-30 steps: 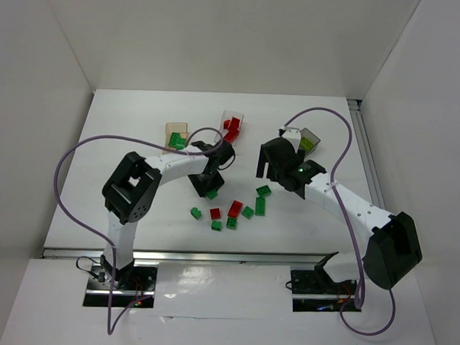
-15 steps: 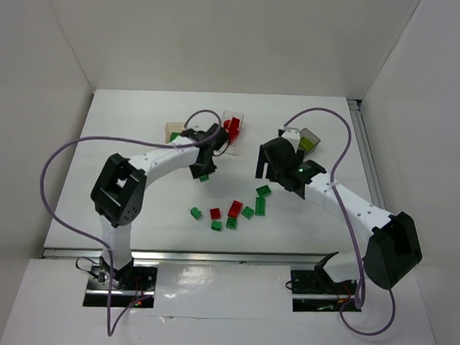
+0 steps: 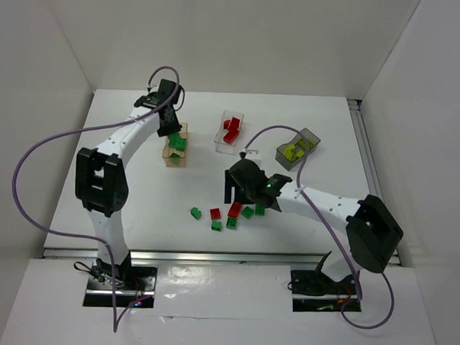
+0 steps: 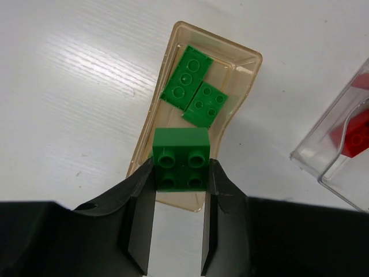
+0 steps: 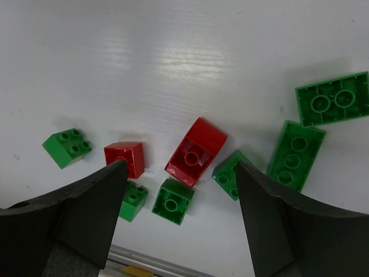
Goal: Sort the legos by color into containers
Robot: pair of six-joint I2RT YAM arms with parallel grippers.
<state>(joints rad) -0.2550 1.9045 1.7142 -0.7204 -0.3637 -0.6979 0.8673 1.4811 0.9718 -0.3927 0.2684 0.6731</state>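
Left arm stretched far forward, the left end effector (image 4: 180, 171) is clamped on a green lego (image 4: 181, 151) over the tan container (image 4: 233, 72); the right end effector (image 5: 180, 173) hangs spread above loose legos (image 5: 196, 151).

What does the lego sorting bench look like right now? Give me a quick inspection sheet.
Surface: white table, with loose legos, green and red, near its front.
Job's things: tan box holds green bricks; clear box holds red bricks; dark box holds yellow-green bricks.
Clutter: nothing seen.
Grippers: left claw shut on green lego over tan box; right claw open above loose legos.
Cables: purple cables loop off both arms.
Surroundings: white walls.
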